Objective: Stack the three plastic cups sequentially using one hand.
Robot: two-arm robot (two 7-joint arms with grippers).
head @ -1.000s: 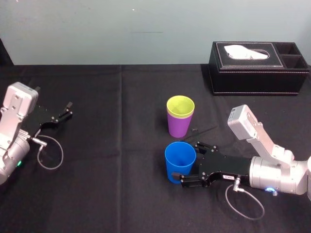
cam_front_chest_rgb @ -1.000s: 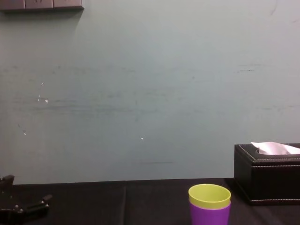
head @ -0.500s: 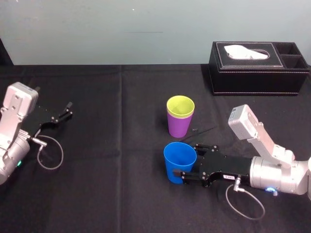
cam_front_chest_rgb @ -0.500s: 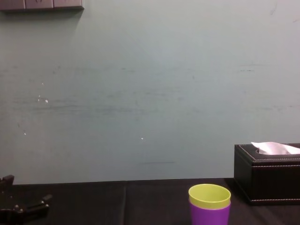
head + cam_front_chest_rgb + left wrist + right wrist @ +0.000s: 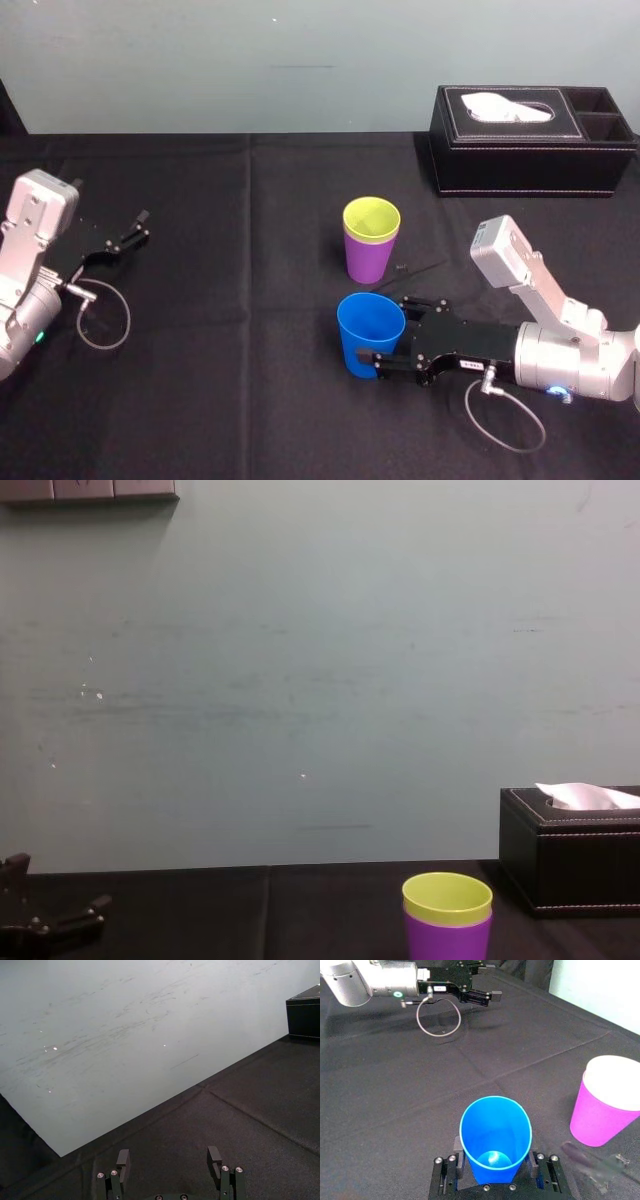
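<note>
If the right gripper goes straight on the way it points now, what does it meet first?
The blue cup, already clamped in the right gripper. Beyond it, the way looks free over the black tablecloth.

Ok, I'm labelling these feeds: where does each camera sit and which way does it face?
Head view: high up, looking down at the table; left tool parked, right tool shut on the blue cup.
Chest view: low, facing the wall; left tool at lower left.
Left wrist view: behind the open left tool, facing the wall.
Right wrist view: behind the right tool, facing the left tool.
Head and chest share the yellow-green cup nested in the purple cup.
</note>
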